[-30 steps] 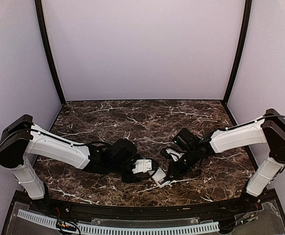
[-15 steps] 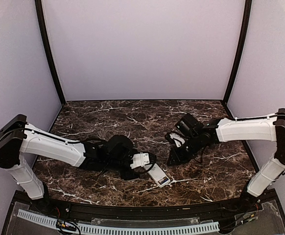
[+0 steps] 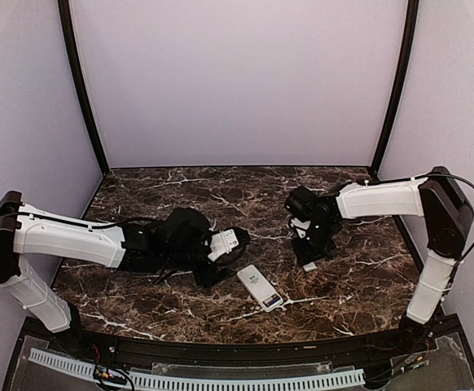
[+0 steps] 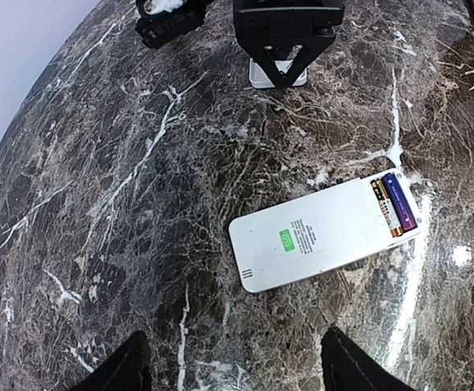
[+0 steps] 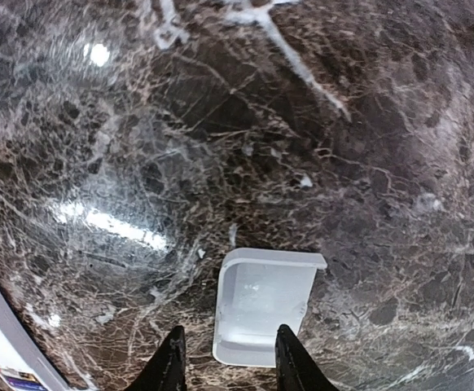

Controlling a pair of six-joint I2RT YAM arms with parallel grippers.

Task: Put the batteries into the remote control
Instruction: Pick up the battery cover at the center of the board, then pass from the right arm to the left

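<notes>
- remote control (image 4: pixel 318 240): flat on table (image 4: pixel 139 204), back up, just ahead of left gripper (image 4: pixel 237 371); likely laid so that bay faces up for loading.
- left gripper: fingers wide apart, nothing held.
- bay, at remote's end ahead-right of that pincer, uncovered: batteries (image 4: pixel 396 204) seated; one purple cell plain, orange-brown strip beside it unclear.
- battery cover (image 5: pixel 261 305): hollow side up, empty, on table between right gripper (image 5: pixel 230 350) fingertips; jaws parted, no grip evident. Probably parked until closing.
</notes>
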